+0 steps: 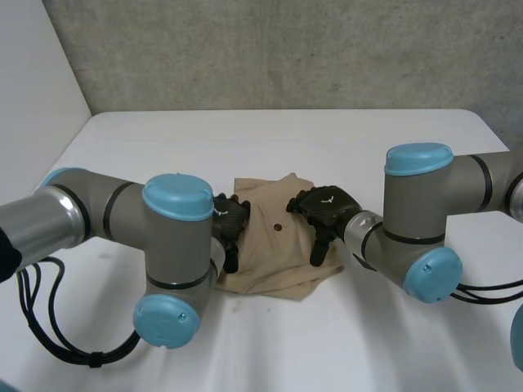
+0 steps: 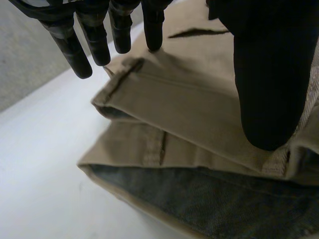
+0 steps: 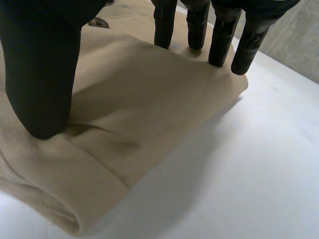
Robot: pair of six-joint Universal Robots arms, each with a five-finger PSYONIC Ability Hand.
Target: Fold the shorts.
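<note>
Folded tan shorts [image 1: 274, 245] are laid on the white surface [image 1: 327, 147], with open room left all round. Left hand [image 1: 231, 220] is pressed flat on their left edge and right hand [image 1: 327, 208] on the right edge, fingers straight. The former is partly hidden by its arm [image 1: 176, 237].

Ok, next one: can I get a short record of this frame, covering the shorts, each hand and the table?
shorts: tan, folded into stacked layers, lying flat on the table
left hand: on the shorts' left edge, fingers straight, thumb pressed on the cloth; open
right hand: on the shorts' right edge, fingers straight on the cloth, thumb pressed down; open
button: dark, on the top layer between the hands
table: white
</note>
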